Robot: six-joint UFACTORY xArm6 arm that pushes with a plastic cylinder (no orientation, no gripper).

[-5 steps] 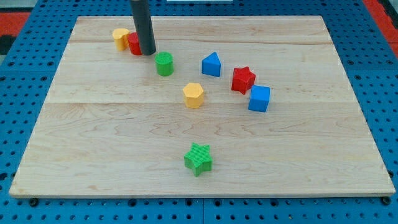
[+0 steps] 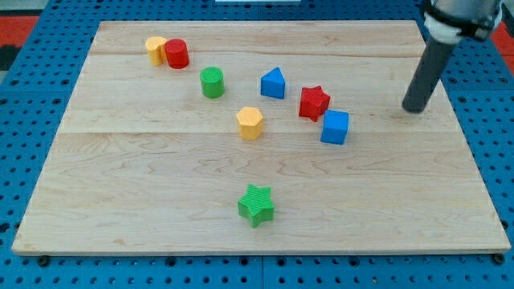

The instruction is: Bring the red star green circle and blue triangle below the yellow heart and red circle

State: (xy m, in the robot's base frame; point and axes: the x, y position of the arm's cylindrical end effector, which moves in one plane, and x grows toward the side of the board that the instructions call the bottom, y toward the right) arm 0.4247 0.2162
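The yellow heart (image 2: 155,49) and the red circle (image 2: 177,54) touch each other near the view's top left. The green circle (image 2: 212,83) lies below and to their right. The blue triangle (image 2: 273,83) sits right of it. The red star (image 2: 314,103) lies further right, next to a blue cube (image 2: 335,127). My tip (image 2: 414,109) rests on the board at the view's right, well right of the red star and apart from every block.
A yellow hexagon block (image 2: 250,123) lies at the board's middle. A green star (image 2: 256,204) lies toward the view's bottom. The wooden board (image 2: 120,185) sits on a blue pegboard surface.
My tip has left the red circle at the view's top left and now stands at the view's right. The red circle is uncovered. No block has visibly moved.
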